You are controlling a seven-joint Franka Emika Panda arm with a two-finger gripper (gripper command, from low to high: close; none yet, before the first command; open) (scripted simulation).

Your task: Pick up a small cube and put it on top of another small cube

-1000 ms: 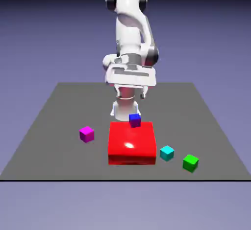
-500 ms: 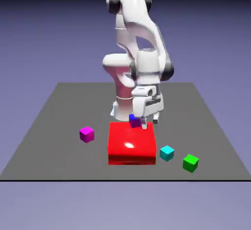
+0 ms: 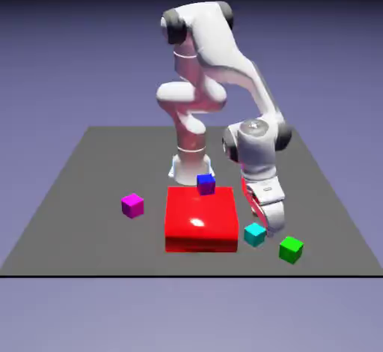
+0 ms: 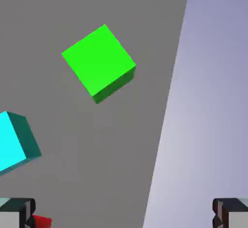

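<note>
A: Inventory, largest first.

B: Grey desk (image 3: 82, 193) fills the middle band of the exterior view. White Franka arm (image 3: 202, 58) rises from the upper middle and bends down toward the lower right. Big red block (image 3: 200, 219) sits at lower centre, with a dark blue cube (image 3: 206, 184) on its far edge. Small cubes on the desk: magenta cube (image 3: 132, 205) at left of the block, cyan cube (image 3: 255, 234) just right of the block, bright green cube (image 3: 291, 249) further right, near the desk's front edge.

A: State of the hand?

B: The hand (image 3: 271, 225) hangs low, just above and behind the cyan cube. In the hand view both finger tips (image 4: 17, 213) stand at the bottom corners, spread fully, with nothing between them.

A: Location of the task item?

B: The green cube rests on the desk, untouched. In the hand view it lies in the upper left quarter, off the hand's centre line; the cyan cube shows at the left edge and the desk's edge runs down the frame to its right.

A: Step in hand?

B: Judged as the approach to the pick. No grasp exists yet.

A: Requirement for the next move?

B: Likely: shift the hand until the green cube sits midway between the finger tips, square the fingers to two opposite faces, descend, then press together. Keep clear of the cyan cube. The magenta cube, well apart at left, is the stacking target.
</note>
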